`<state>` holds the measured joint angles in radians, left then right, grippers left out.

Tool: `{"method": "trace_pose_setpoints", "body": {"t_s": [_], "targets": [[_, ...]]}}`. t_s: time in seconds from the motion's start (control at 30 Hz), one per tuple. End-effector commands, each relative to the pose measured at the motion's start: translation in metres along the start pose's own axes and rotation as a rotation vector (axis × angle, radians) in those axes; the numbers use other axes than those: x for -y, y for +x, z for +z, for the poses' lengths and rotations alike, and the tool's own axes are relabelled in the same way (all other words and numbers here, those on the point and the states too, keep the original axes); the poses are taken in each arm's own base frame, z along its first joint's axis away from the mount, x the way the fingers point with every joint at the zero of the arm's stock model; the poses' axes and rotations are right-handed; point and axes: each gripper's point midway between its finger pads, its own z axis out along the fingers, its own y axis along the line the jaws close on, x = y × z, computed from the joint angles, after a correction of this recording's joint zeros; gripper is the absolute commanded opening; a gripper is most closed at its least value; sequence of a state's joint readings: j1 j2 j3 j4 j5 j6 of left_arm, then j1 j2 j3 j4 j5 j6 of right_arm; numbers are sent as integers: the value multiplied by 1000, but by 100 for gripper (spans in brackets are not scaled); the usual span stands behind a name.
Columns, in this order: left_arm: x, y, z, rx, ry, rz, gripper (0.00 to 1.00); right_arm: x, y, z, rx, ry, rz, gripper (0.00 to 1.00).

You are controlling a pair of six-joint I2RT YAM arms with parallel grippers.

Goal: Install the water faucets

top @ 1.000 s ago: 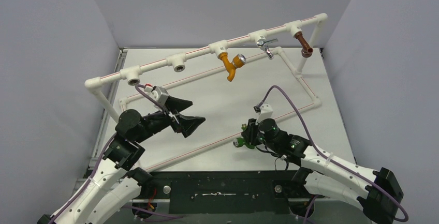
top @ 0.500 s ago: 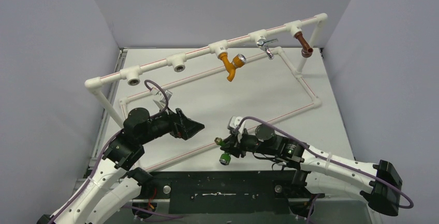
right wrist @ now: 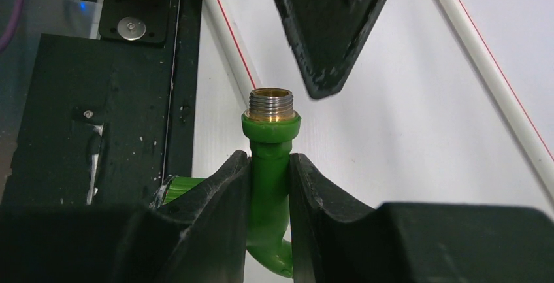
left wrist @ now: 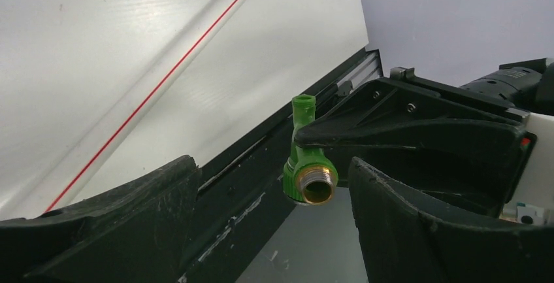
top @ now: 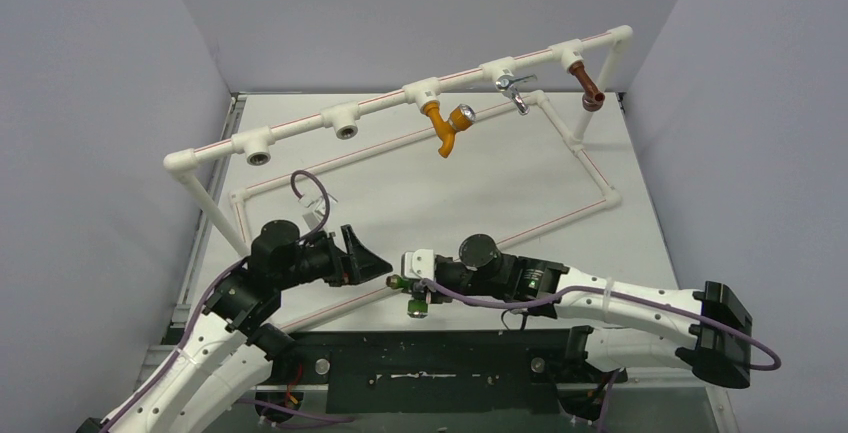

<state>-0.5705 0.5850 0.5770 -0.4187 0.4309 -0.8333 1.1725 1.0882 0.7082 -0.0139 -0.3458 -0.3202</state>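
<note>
1. Rail (top: pixel 300 128), left end: two sockets (top: pixel 258 157) are open, with no tap in them. At least one fitting is left to do.
2. Rail, middle to right: orange tap (top: pixel 447 125), chrome tap (top: pixel 513 86) and brown tap (top: pixel 587 86) hang from their tees. These look installed, so roughly three places of five are filled.
3. Left fingers (top: pixel 362 258): in the air over the near part of the desk (top: pixel 450 193), facing right. They are spread wide and hold nothing. In the left wrist view the tap's threaded end sits between them with a gap on each side.
4. Green tap (top: pixel 410 291): in the air between the two arms, well apart from the rail, not installed.
   - Long axis runs about left-right in the top view, in line with the right arm's reach.
   - The brass thread points left, toward the left fingers.
   - A side branch points toward the near edge. I cannot tell whether it is the knob or the spout.
5. Right fingers (right wrist: pixel 215 198): closed tight on the tap's green body just behind the thread collar, carrying all its weight.
6. Judgement: this is a hand-over step. Carrying the tap to an open socket and threading it in are both left to do.
</note>
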Motion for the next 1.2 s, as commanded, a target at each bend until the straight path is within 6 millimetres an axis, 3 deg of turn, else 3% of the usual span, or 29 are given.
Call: {"method": "trace_pose_setpoints", "body": {"t_s": [0.0, 0.4, 0.57, 0.97, 1.17], "targets": [[6, 12, -5, -42, 36, -63, 80, 6, -37, 9, 75, -23, -102, 0], [-3, 26, -5, -78, 27, -116, 70, 6, -43, 32, 54, -52, -70, 0], [-7, 30, -4, -90, 23, -122, 61, 4, -43, 38, 58, -54, -54, 0], [-7, 34, -3, -96, 36, -138, 42, 1, -45, 44, 66, -51, -20, 0], [-5, 35, -3, -104, 51, -137, 39, 6, -45, 48, 58, -28, 9, 0]]}}
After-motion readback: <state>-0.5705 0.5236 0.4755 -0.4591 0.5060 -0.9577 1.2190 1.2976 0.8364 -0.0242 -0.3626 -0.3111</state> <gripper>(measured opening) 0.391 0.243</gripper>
